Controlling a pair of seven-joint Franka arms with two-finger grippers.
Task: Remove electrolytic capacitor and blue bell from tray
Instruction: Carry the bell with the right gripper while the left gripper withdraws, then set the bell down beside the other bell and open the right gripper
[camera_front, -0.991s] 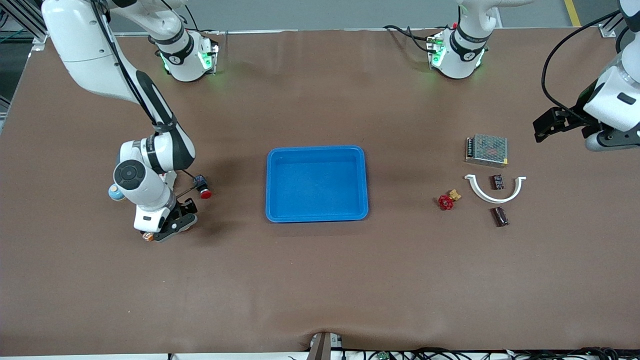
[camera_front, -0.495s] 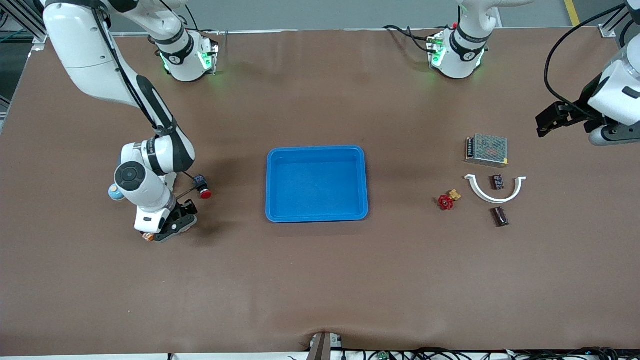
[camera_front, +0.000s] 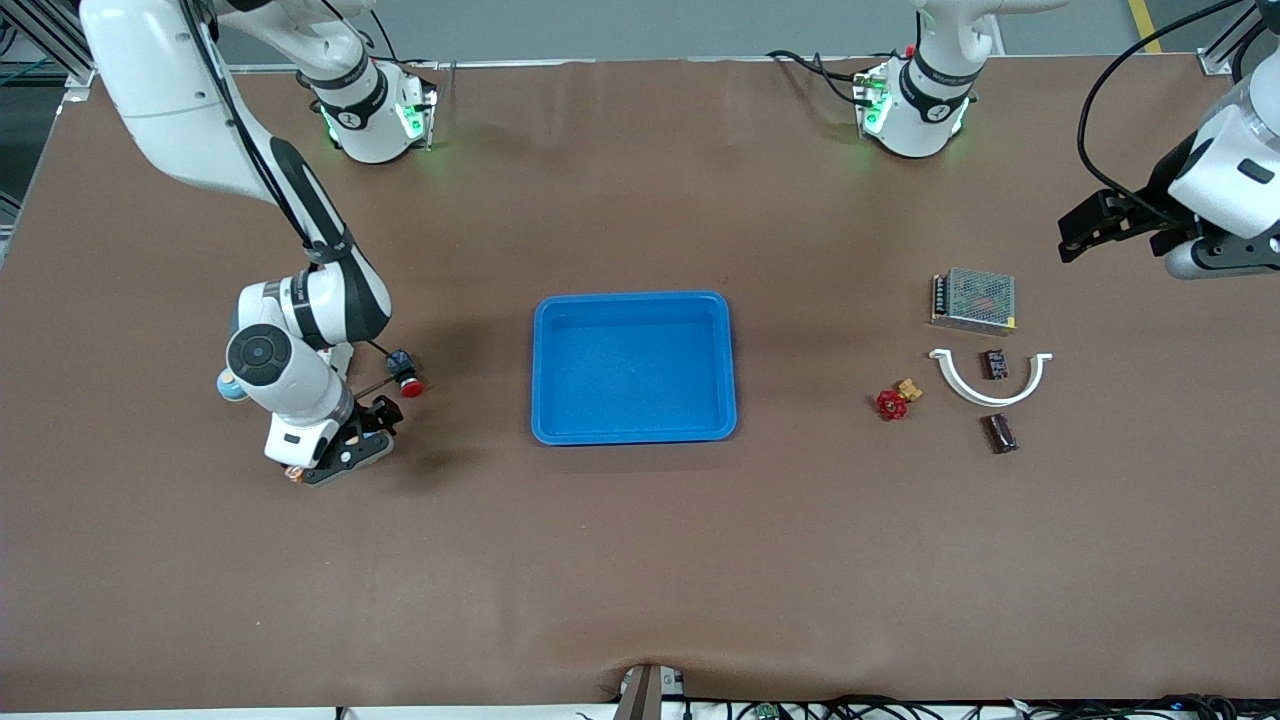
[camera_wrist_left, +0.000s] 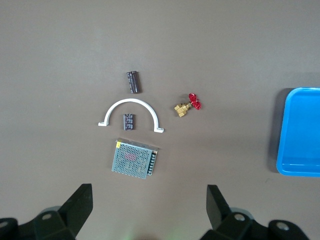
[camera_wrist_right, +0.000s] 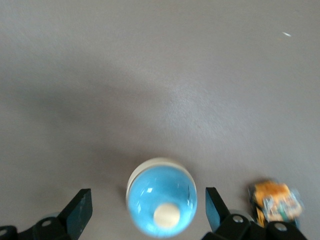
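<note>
The bell (camera_wrist_right: 161, 200) is a blue dome with a white button. My right gripper (camera_wrist_right: 147, 202) hangs open over it, one finger on each side and neither touching. In the front view the bell is hidden under the right gripper. The capacitor (camera_front: 999, 433) is a dark cylinder lying near the left arm's end of the table, and it also shows in the left wrist view (camera_wrist_left: 133, 82). My left gripper (camera_front: 1092, 228) is open and empty (camera_wrist_left: 148, 200), up in the air over bare table beside the power supply.
A blue tray (camera_front: 632, 370) sits mid-table. Near the capacitor lie a mesh power supply (camera_front: 973, 299), a white curved clamp (camera_front: 985, 392) around a small dark part (camera_front: 994, 364), and a red-handled valve (camera_front: 895, 400). By the right hand are a red push button (camera_front: 405, 383) and an orange part (camera_wrist_right: 275, 200).
My right gripper has gone from partly to fully open, and its hand has shifted slightly. My left hand has drifted a little above the table. No object has moved.
</note>
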